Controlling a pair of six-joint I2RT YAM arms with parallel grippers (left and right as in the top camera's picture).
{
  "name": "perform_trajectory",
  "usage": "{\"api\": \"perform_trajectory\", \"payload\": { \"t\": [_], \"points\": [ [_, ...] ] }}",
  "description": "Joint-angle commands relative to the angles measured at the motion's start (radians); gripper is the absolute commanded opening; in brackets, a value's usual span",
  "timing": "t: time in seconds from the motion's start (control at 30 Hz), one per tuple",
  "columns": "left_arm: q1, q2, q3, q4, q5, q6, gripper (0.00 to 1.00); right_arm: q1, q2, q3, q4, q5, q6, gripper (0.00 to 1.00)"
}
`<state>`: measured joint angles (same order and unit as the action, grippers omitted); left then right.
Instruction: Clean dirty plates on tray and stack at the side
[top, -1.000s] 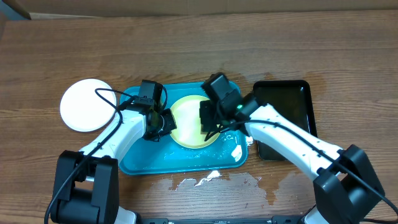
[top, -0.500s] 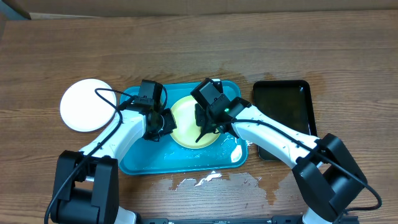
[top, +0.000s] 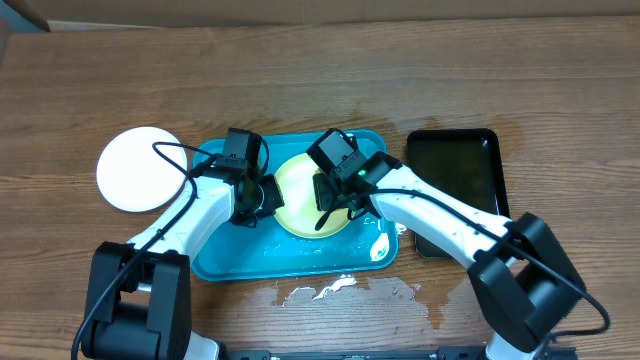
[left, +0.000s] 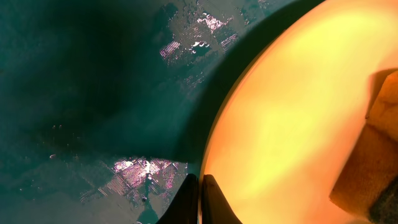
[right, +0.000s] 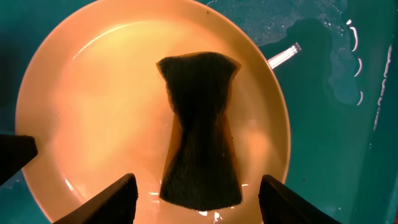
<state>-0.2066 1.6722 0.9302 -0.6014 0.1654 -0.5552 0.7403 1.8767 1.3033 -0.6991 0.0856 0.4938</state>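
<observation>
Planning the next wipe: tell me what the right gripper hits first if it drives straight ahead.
The right gripper would likely meet the dark sponge lying on the yellow plate first; depth is unclear.

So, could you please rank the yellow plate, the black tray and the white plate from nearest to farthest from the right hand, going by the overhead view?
1. yellow plate, directly under the right hand.
2. black tray, to its right.
3. white plate, far left.
</observation>
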Motion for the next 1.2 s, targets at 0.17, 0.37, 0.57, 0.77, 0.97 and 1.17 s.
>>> {"api": "perform_trajectory", "payload": {
  "t": [0.17,0.37,0.57,0.77,0.97,1.17],
  "points": [
    [0.006,0.008,0.014,0.000,0.011,-0.005,0.04,0.000,0.114,0.026,0.012,-0.043,-0.008,0.50],
    [0.006,0.008,0.014,-0.002,0.008,-0.002,0.04,0.000,0.081,0.042,-0.008,-0.045,-0.008,0.09],
    [0.006,0.008,0.014,-0.002,-0.016,-0.002,0.04,0.000,0.063,0.059,-0.093,-0.043,-0.007,0.04],
    [0.006,0.008,0.014,-0.002,-0.016,-0.002,0.04,0.000,0.063,0.044,-0.122,-0.042,0.018,0.04],
    [0.006,0.008,0.014,-0.002,-0.016,-0.002,0.04,-0.001,0.082,0.023,-0.098,0.011,0.034,0.04],
    [0.006,0.008,0.014,-0.009,-0.016,0.038,0.04,-0.004,0.085,0.023,-0.030,0.161,0.020,0.04]
  ]
}}
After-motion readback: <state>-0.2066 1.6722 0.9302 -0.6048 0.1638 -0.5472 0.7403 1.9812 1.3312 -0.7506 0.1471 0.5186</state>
